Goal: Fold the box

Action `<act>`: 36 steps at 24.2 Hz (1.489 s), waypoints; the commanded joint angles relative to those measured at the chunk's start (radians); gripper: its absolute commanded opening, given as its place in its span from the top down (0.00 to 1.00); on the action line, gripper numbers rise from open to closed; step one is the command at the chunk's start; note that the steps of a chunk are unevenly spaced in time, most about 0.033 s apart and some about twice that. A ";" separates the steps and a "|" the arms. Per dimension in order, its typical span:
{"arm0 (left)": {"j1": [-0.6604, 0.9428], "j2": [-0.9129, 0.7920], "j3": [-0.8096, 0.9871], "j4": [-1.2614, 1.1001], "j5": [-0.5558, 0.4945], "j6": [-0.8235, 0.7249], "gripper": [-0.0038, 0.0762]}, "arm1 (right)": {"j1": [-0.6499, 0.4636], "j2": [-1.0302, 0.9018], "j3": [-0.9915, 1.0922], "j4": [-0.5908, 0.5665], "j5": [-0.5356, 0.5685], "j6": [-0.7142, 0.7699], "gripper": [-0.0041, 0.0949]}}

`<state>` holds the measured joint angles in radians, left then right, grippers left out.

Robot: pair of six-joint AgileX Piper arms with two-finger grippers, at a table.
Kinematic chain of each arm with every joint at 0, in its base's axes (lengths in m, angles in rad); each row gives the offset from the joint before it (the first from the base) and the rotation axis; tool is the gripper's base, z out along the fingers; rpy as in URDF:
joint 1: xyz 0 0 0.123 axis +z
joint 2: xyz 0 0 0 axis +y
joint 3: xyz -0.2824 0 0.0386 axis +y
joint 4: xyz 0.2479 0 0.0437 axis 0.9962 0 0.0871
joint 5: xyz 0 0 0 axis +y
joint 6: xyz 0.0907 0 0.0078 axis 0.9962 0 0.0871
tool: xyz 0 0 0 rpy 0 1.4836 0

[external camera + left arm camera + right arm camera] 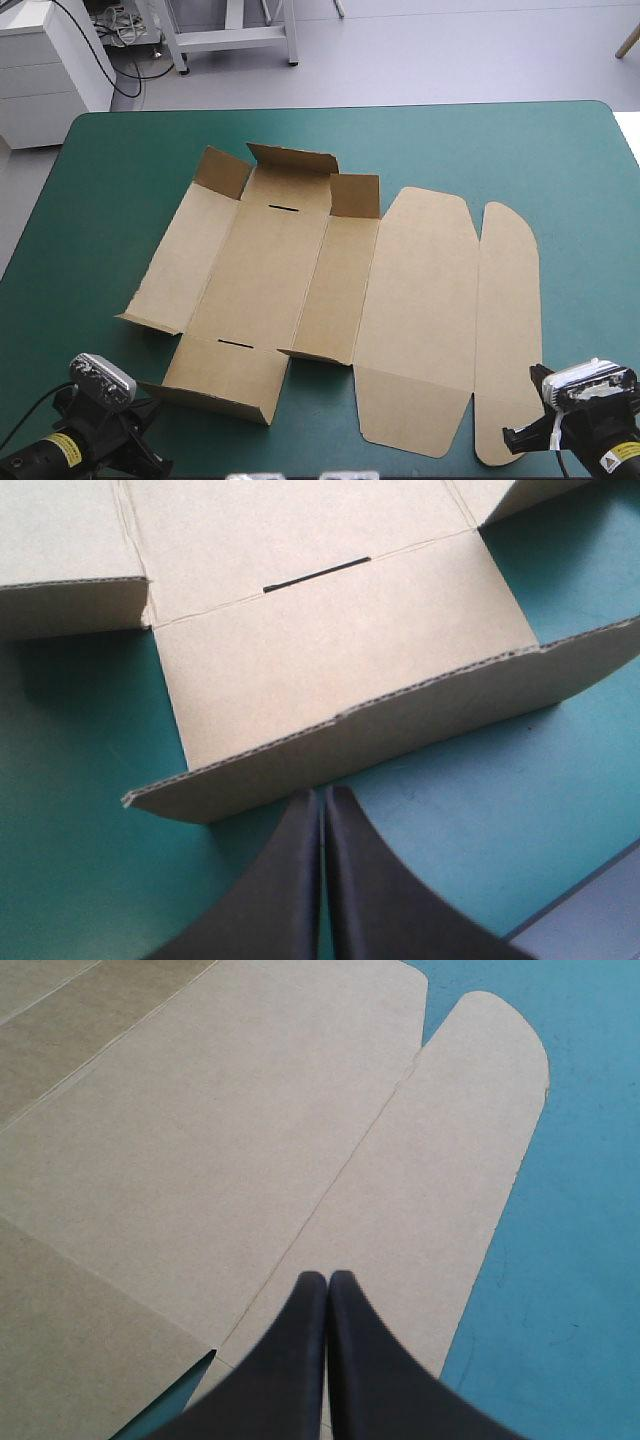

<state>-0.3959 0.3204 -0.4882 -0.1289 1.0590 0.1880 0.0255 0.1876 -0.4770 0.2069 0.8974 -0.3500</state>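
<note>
The brown box (pixel 330 295) lies in the middle of the teal-green table as a mostly flat cut sheet. Its lid panel and rounded tuck flap lie flat on the right, and the end and side flaps on the left half stand partly raised. My left gripper (pixel 322 795) is shut at the near left corner, its tip just short of the raised near end flap (pixel 350 670) with its slot. My right gripper (pixel 327 1278) is shut at the near right, its tip over the near end of the rounded tuck flap (pixel 440 1180). Neither holds anything.
Bare teal-green cover (pixel 120 180) surrounds the sheet on all sides. The table's near edge (pixel 590 900) shows close beside my left gripper. White furniture (pixel 45 60) stands beyond the far left corner.
</note>
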 commanded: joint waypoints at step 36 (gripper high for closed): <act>-0.001 0.008 -0.033 -0.013 -0.055 0.007 0.96 | 0.003 0.636 -0.485 0.029 0.024 -0.086 0.19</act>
<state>-0.3959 0.3204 -0.4882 -0.1289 1.0590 0.1959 0.0255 0.7379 -0.8780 0.2183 0.9792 -0.4022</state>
